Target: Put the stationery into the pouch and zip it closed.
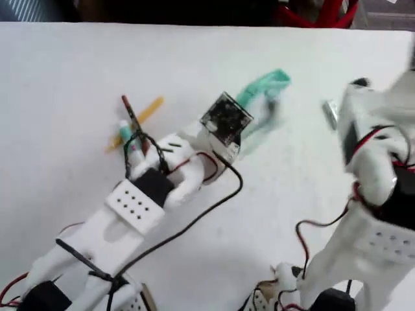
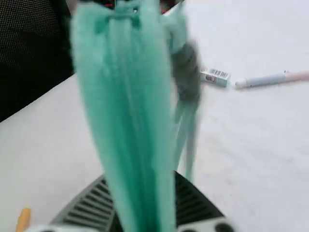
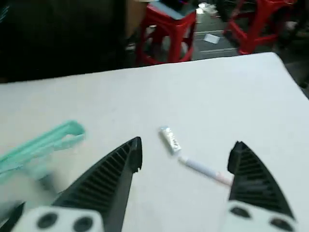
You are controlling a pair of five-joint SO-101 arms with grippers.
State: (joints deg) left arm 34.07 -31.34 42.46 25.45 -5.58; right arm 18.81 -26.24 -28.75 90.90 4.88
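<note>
At mid-table, left gripper [image 1: 254,107] is clamped on the pouch [image 1: 267,83]. Right gripper [image 3: 186,150] stands wide open, holding nothing, near an eraser [image 3: 170,139] and pen [image 3: 205,170].

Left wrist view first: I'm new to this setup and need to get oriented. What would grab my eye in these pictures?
The teal pouch, held up off the white table by the left gripper. Next, the right gripper, open above a pen and a small labelled block. A bunch of pens lies beside the left arm in the high view.
</note>
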